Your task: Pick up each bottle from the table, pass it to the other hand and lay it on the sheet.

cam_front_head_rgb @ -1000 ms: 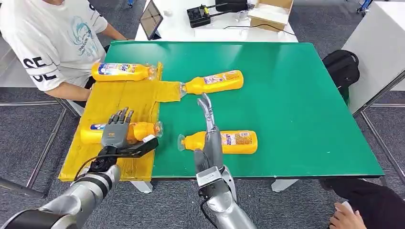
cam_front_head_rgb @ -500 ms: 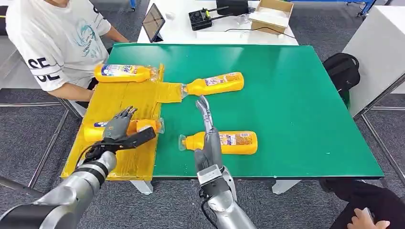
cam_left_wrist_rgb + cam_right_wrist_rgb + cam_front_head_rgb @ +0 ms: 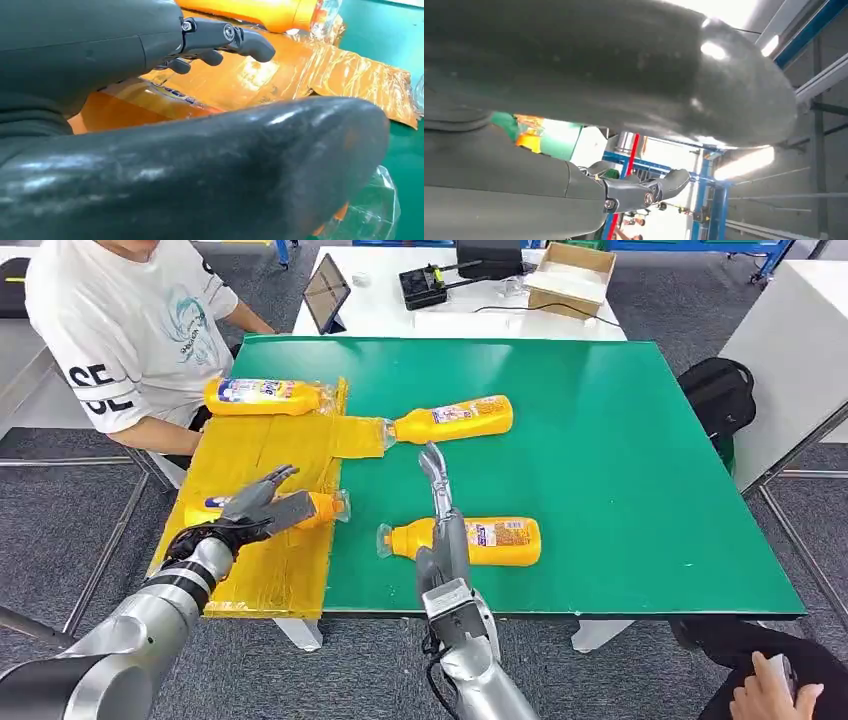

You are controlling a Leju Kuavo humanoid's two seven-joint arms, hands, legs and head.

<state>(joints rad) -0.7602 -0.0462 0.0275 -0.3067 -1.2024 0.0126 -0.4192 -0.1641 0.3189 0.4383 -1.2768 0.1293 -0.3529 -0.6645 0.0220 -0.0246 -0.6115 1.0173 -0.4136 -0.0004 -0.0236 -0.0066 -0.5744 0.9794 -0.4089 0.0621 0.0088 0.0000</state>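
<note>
Your left hand point(image 3: 262, 507), fingers spread, hovers over the near bottle point(image 3: 318, 508) on the yellow sheet point(image 3: 260, 570), apparently released; your right hand point(image 3: 436, 480), fingers straight and together, holds nothing; the far bottle point(image 3: 262, 396) also lies on the sheet, two bottles point(image 3: 470, 537) remain on the table point(image 3: 620, 460).

Green-topped table point(image 3: 620, 470). Yellow sheet point(image 3: 262, 450) covers its left end, one tab reaching right onto the green. Two orange bottles lie on the sheet: far bottle point(image 3: 262, 396), near bottle point(image 3: 322, 508) at the sheet's right edge. Two more on bare green: middle bottle point(image 3: 452, 419), cap touching the tab; front bottle point(image 3: 490, 539).
</note>
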